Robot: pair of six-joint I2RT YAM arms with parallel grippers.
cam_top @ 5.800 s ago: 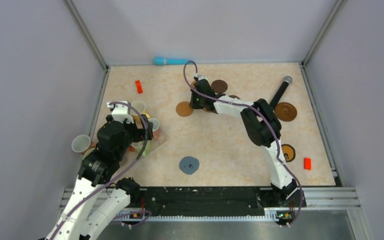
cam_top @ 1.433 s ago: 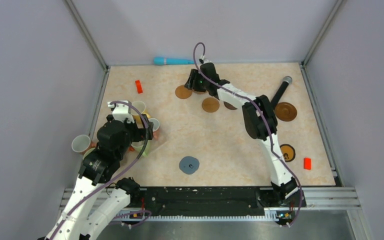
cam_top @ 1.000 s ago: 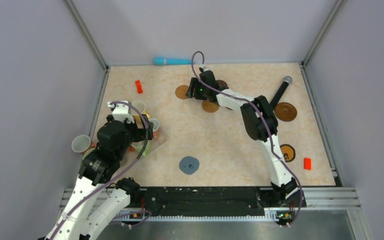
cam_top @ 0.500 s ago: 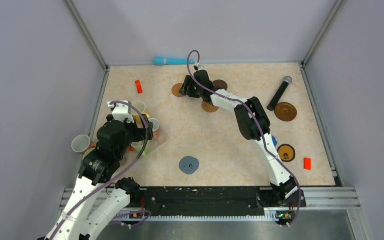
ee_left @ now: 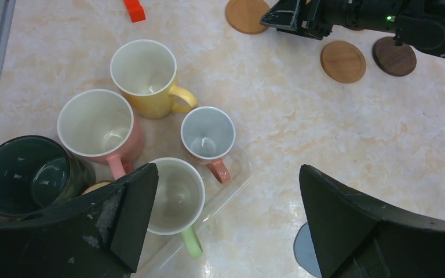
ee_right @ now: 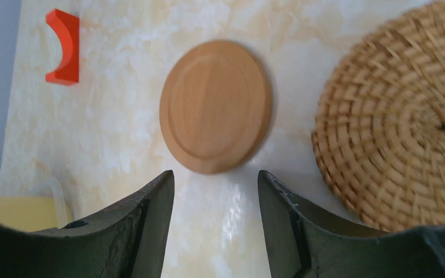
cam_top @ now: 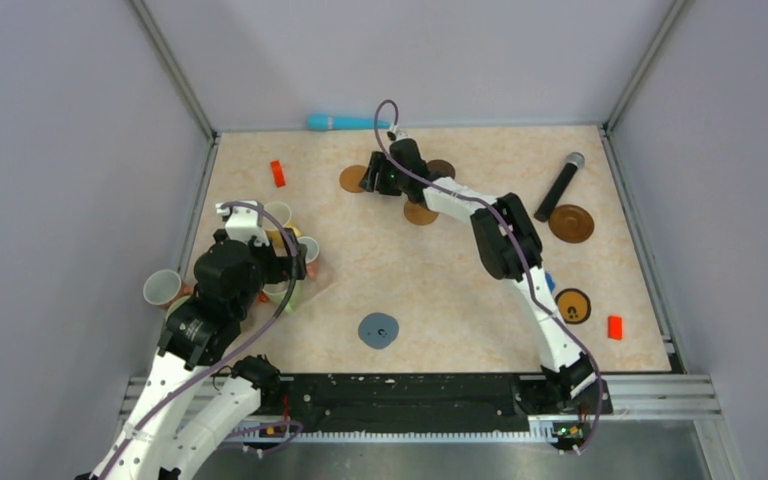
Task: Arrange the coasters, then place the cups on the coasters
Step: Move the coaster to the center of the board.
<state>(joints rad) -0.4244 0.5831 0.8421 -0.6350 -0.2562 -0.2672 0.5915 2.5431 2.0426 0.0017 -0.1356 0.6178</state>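
My right gripper (cam_top: 369, 178) reaches to the far middle of the table and is open, low over the surface. A round tan coaster (ee_right: 215, 106) lies flat just beyond its fingertips, with nothing between the jaws. A woven coaster (ee_right: 397, 121) lies to its right. Another tan coaster (cam_top: 420, 213) and a dark brown coaster (cam_top: 442, 169) sit beside the arm. My left gripper (ee_left: 227, 179) hangs wide open above the cups: yellow (ee_left: 145, 75), pink (ee_left: 97, 124), orange-handled (ee_left: 208, 133), pale green (ee_left: 177, 188) and black (ee_left: 23, 174). A grey-blue coaster (cam_top: 378, 330) lies near the front.
A black microphone (cam_top: 560, 185) lies at the back right beside a brown coaster (cam_top: 570, 223). A black-rimmed coaster (cam_top: 572, 305) and a red block (cam_top: 615, 326) are at the right. Another red block (cam_top: 277, 173) is back left. A clear tray (ee_left: 234, 182) lies under the cups.
My right gripper has shifted toward the back of the table, and the tan coaster in front of it has slid that way too. The left arm has not moved.
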